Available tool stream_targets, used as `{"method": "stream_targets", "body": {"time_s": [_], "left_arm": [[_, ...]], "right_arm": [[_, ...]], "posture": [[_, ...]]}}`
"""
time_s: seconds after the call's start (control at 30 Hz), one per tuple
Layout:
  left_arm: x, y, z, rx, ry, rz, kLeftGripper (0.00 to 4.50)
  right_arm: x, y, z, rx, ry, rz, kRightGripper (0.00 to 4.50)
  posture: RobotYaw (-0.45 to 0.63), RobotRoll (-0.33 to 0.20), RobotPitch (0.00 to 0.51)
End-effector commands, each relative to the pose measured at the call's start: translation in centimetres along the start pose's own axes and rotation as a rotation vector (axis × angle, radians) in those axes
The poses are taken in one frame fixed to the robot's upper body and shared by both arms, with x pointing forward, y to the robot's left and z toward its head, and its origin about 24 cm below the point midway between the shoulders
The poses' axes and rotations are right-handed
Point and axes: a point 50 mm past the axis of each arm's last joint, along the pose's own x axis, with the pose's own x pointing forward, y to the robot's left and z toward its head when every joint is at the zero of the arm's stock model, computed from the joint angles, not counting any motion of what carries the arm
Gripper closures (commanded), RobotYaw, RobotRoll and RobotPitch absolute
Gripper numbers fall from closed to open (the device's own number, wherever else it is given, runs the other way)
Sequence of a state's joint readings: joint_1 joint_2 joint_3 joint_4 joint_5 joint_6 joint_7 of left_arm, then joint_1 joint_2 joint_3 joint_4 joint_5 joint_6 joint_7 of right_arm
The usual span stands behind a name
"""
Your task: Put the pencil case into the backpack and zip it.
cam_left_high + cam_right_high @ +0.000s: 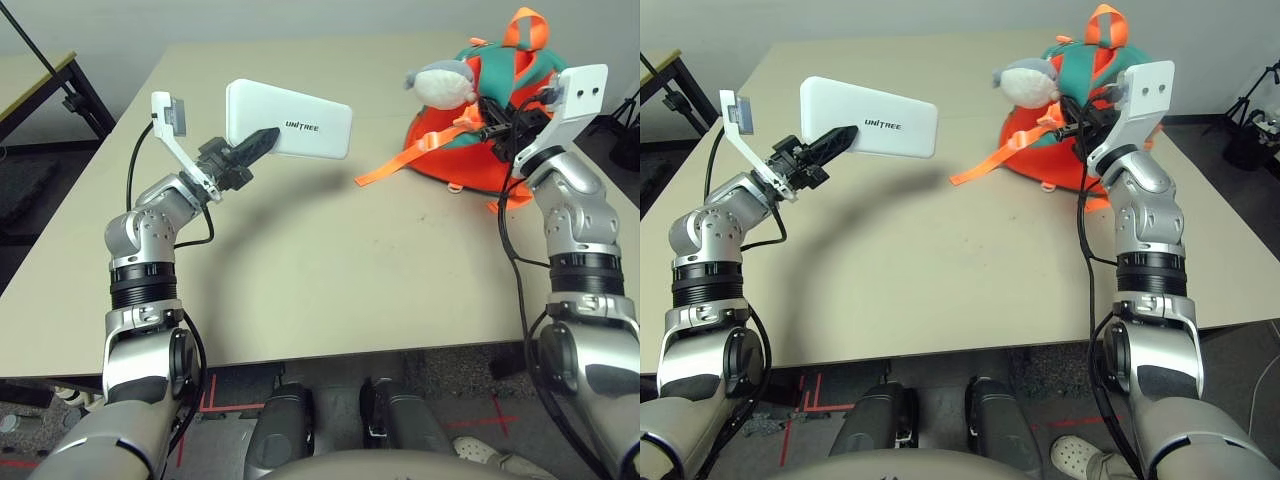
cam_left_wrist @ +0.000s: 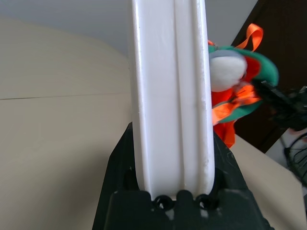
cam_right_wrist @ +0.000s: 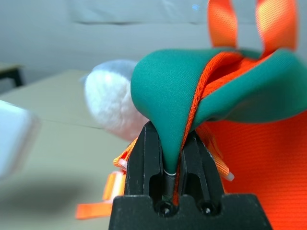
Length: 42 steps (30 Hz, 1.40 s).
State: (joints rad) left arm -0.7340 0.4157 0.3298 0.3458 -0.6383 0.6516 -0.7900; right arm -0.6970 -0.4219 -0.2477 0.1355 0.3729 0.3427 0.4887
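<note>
Green backpack [image 1: 470, 110] fabric is bunching in the clamped right gripper [image 3: 165, 158] and risking slipping while the left gripper [image 1: 255, 143] is pinching the pencil case [image 1: 290, 120].

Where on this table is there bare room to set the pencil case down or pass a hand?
Bare tabletop spans the near middle, between the two arms, and the far left corner behind the pencil case held up by the left pincer. The far right is crowded: the backpack, its loose orange strap, and the right pincer clamped on its fabric.
</note>
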Motion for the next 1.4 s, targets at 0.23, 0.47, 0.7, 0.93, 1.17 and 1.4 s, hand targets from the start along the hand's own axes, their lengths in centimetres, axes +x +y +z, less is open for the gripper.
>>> {"method": "stream_targets", "body": {"time_s": [0.23, 0.47, 0.7, 0.93, 1.17, 1.4], "left_arm": [[-0.4, 0.4, 2.9, 0.090, -0.046, 0.001, 3.19], [-0.7, 0.0, 3.9, 0.134, -0.052, -0.005, 3.19], [-1.5, -0.8, 5.5, 0.201, -0.057, -0.009, 3.19], [-2.8, -1.8, 7.7, 0.270, -0.032, -0.053, 3.19], [-5.1, -3.3, 10.6, 0.286, 0.026, -0.144, 3.19], [-4.9, -5.3, 12.5, 0.325, 0.053, -0.222, 3.19]], "right_arm": [[-2.1, 3.7, 4.4, 0.003, -0.128, 0.200, 4.40], [-3.7, 6.0, 3.3, 0.071, -0.082, 0.225, 4.40], [-5.3, 8.7, 2.0, 0.177, -0.017, 0.279, 4.40], [-6.8, 10.1, 0.1, 0.226, 0.110, 0.390, 4.40], [-7.0, 9.4, -1.0, 0.197, 0.163, 0.392, 4.40], [-7.0, 9.2, -2.0, 0.192, 0.192, 0.405, 4.40]], "posture": [[0.12, 0.000, 0.072], [0.12, 0.000, 0.081], [0.12, 0.000, 0.085], [0.13, 0.000, 0.080], [0.15, 0.000, 0.076], [0.17, 0.000, 0.075]]}}
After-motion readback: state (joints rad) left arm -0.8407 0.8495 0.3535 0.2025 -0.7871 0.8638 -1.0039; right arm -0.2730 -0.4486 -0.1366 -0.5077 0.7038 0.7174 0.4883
